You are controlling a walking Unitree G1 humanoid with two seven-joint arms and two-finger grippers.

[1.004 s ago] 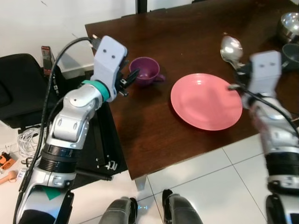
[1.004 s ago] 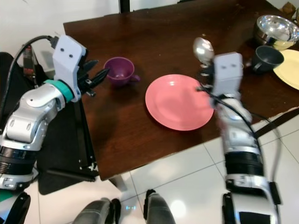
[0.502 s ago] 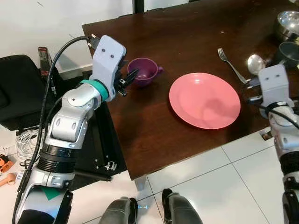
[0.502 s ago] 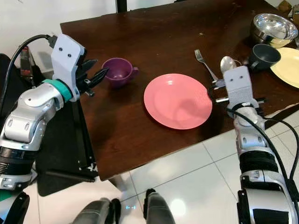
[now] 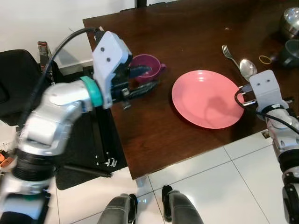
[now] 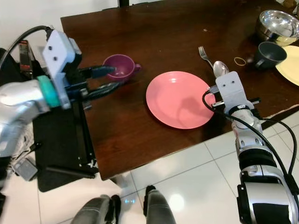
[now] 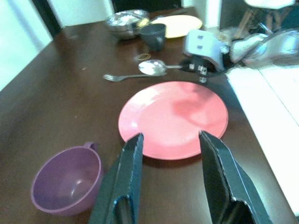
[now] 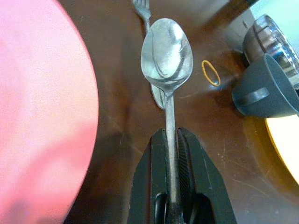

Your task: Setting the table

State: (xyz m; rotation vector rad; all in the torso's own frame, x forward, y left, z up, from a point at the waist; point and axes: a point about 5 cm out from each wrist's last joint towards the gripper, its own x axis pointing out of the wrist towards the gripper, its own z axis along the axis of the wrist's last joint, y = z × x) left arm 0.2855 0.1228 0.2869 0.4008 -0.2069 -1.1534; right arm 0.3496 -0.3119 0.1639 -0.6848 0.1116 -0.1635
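The spoon [image 8: 167, 70] is clamped by the right end effector [image 8: 171, 154], its long axis beside the pink plate [image 6: 180, 99]; the left end effector [image 7: 170, 158] is held open near the purple cup [image 7: 67, 179].

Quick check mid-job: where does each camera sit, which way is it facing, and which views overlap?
Left eye, right eye: on the head, looking down at the table; both silver arms and the feet show, same scene.
Left wrist: along the open left claw toward the pink plate and purple cup.
Right wrist: along the right claw, shut on the spoon beside the fork.
All share the plate.
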